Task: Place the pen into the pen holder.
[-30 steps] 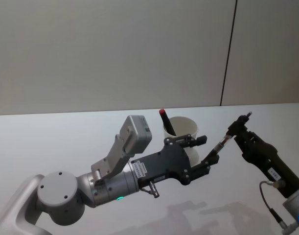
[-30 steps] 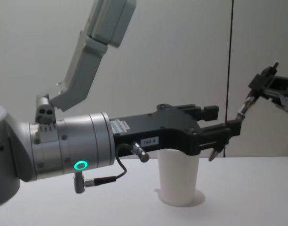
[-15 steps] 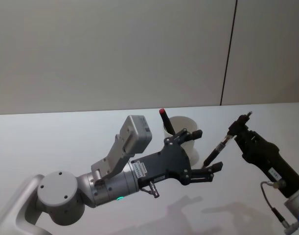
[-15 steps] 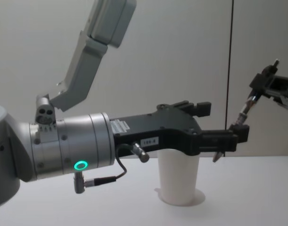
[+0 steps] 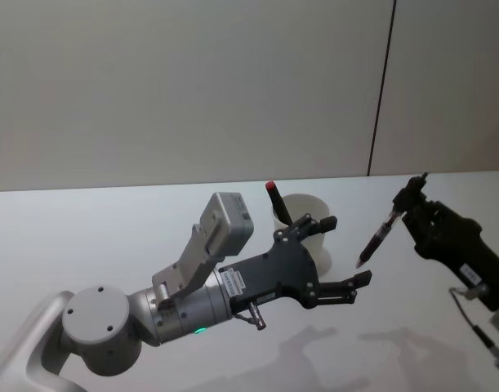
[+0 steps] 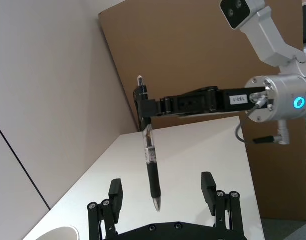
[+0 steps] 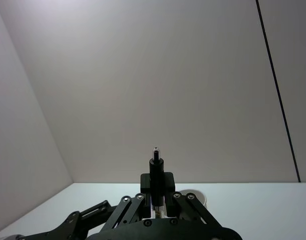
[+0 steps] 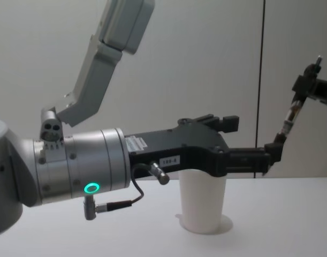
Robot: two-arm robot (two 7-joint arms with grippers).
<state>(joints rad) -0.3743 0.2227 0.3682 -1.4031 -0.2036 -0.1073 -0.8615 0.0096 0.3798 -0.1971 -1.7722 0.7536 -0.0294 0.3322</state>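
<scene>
Pen held by the right hand, cup still to be reached

The right hand, at the right of the head view, pinches the pen near its top; the pen hangs tilted, tip down, above the table. The left hand sits spread wide and empty at frame centre, in front of the white paper cup, which already holds a red-capped pen. To do this well, the right hand should probably carry the pen over the cup's rim, bring it upright, lower the tip inside, then release
</scene>
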